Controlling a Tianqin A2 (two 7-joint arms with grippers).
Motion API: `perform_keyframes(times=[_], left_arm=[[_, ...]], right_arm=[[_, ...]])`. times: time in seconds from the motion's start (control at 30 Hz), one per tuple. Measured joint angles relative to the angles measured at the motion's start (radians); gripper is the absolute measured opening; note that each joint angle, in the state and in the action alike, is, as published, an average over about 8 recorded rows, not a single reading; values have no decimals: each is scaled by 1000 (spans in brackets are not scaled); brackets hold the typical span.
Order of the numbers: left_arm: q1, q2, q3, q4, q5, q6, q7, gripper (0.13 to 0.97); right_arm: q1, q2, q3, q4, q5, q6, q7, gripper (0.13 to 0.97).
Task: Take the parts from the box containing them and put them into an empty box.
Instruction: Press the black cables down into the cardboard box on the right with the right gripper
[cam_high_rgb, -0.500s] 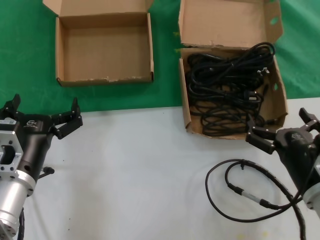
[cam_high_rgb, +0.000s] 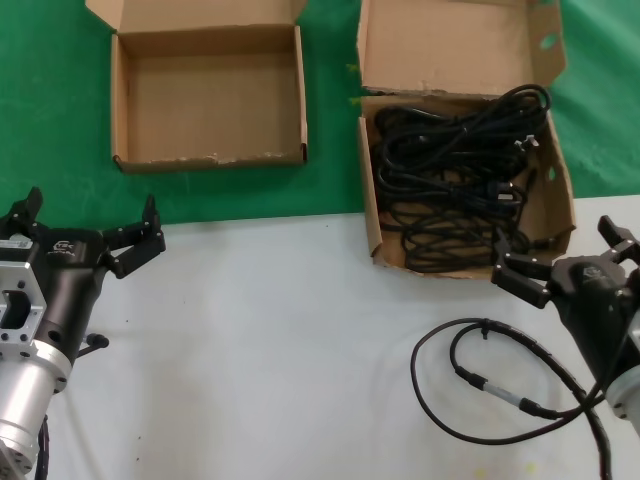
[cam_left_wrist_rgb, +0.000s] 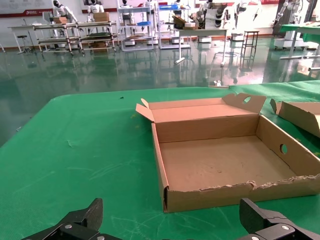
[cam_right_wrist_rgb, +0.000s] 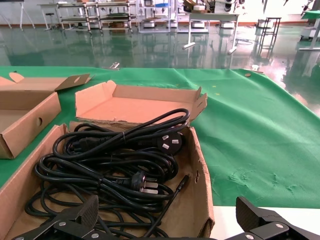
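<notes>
Nothing moved yet: right gripper (cam_high_rgb: 565, 258), jaws released, sits at the cord box (cam_high_rgb: 566, 190) front rim, left gripper (cam_high_rgb: 88, 225) released too; next, drop onto cords (cam_high_rgb: 450, 180)

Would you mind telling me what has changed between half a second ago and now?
Nothing has visibly changed. The left claw and right claw wait open at the near table edge, the power cords lie in the larger box, and the smaller box holds nothing.

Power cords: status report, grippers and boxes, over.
Left gripper open, idle, short of the empty box. Right gripper open at the near edge of the full box. Power cords all inside, untouched. Nothing blocking.
</notes>
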Motion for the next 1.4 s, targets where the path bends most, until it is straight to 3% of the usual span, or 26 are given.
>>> perform_keyframes(times=[0.4, 0.6, 0.77, 0.87, 1.13, 1.27, 1.4], left_arm=[[0, 0, 0, 0, 0, 0, 0, 899], [0, 0, 0, 0, 0, 0, 0, 836], [0, 0, 0, 0, 0, 0, 0, 740], [0, 0, 0, 0, 0, 0, 0, 702], [0, 0, 0, 0, 0, 0, 0, 490], [0, 0, 0, 0, 0, 0, 0, 490], [0, 0, 0, 0, 0, 0, 0, 400]], right_arm=[[10, -3, 18, -12, -1, -41, -27, 966], [42, 14, 55, -34, -8, -155, -148, 966], [98, 100, 48, -43, -35, -260, -254, 966], [148, 173, 24, -53, -62, -323, -299, 966], [334, 333, -93, -100, -163, -483, -388, 966], [439, 376, -164, -125, -228, -553, -429, 966], [539, 398, -233, -150, -293, -617, -460, 966]])
